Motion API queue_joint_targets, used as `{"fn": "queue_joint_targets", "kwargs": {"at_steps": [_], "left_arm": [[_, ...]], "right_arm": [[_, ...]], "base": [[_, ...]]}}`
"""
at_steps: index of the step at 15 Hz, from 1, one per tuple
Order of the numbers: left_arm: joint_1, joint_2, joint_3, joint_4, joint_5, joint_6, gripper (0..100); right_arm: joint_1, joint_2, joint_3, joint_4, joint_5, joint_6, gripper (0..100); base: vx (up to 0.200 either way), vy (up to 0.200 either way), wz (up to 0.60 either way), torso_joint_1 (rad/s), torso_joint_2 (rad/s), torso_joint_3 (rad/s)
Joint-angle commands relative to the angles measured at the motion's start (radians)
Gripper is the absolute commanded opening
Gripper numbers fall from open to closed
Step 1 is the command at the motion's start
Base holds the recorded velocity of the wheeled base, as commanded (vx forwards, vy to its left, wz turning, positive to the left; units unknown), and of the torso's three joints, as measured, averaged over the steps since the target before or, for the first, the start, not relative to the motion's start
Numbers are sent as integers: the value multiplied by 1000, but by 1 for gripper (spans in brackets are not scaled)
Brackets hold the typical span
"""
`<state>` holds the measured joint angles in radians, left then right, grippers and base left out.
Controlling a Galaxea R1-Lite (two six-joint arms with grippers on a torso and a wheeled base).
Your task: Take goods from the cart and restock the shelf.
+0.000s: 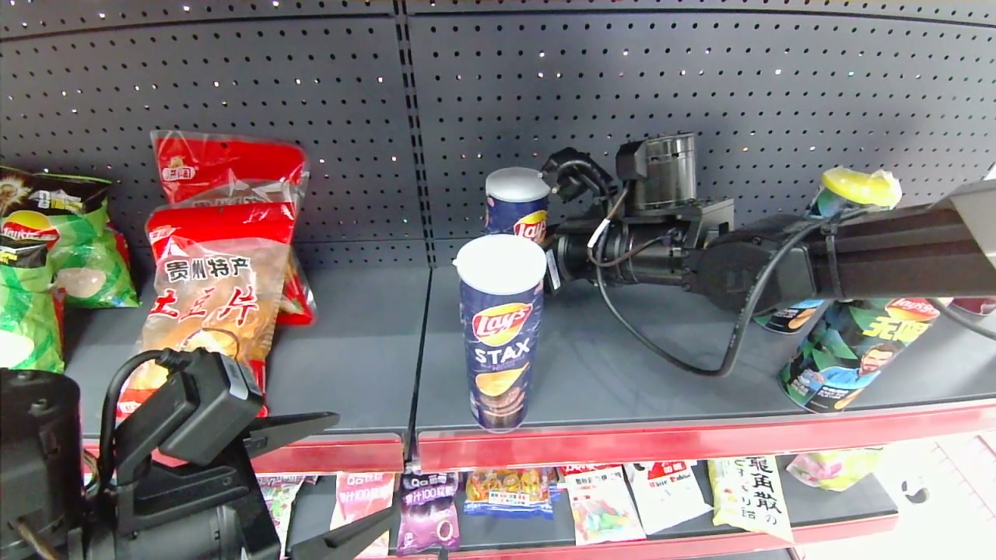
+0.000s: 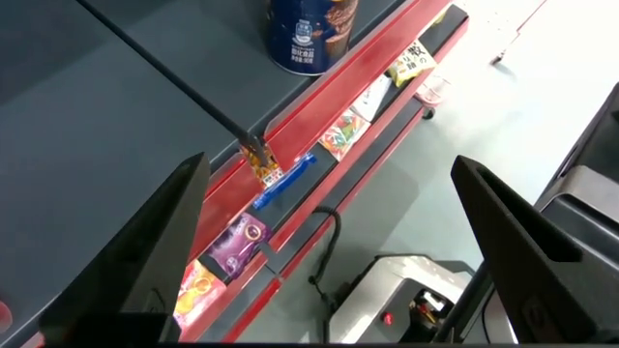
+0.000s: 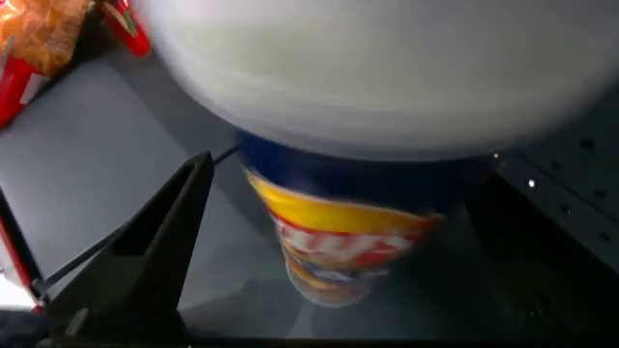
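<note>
Head view. Shelf (image 1: 350,350): dark boards, red front lip, pegboard back.
- A dark blue chip can (image 1: 498,334) with a white lid stands upright at the front edge, near the seam between the boards.
- A second blue can (image 1: 517,204) stands upright farther back, just behind and slightly right of the first.
- The right arm comes in from the right, and the right gripper (image 1: 549,247) sits at the rear can's side. Its fingers are hidden here by the front can.
- Two red snack bags (image 1: 222,272) lean at the left, with green chip bags (image 1: 47,257) beyond them.
- A green can (image 1: 852,358) tilts at the right, below the arm.
- Small packets (image 1: 506,490) line the lower shelf.
- The left gripper (image 1: 362,467) is low at the left, in front of the shelf lip, spread wide and holding nothing.

Left wrist view. The left gripper's (image 2: 329,164) fingers (image 2: 164,251) are wide apart with only shelf and floor between them. The base of the front can (image 2: 309,34) sits close to the red lip.

Right wrist view. The rear can (image 3: 348,232) is upright between the right gripper's (image 3: 343,174) fingers (image 3: 145,251). A gap shows between the nearer finger and the can wall, so the fingers straddle the can without clamping it. The far finger is too dark to judge.
</note>
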<state>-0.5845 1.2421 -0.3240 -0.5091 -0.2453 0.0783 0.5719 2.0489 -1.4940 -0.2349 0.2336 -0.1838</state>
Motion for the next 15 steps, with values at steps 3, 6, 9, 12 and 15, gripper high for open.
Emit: {"fn": "queue_joint_targets", "kwargs": {"at_steps": [3,6,9,12,15], "left_arm": [[0,26,-33,0,1,0,100],[29,91,-56,-6,17,1,100],[74,169,-98,-8,41,5,100],[75,267,-159,-8,64,8,100],[63,323,-194,-11,63,11,100]], "right_arm": [[-15,-165,195,0,-68,1,100],[-14,-293,377,-6,-116,21,100],[0,-461,558,-9,-129,58,100],[32,-671,753,-9,-129,55,100],[43,-832,876,-6,-129,52,100]], "base": [[0,0,0,0,0,0],[0,0,0,0,0,0],[0,0,0,0,0,0],[0,0,0,0,0,0],[0,0,0,0,0,0]]}}
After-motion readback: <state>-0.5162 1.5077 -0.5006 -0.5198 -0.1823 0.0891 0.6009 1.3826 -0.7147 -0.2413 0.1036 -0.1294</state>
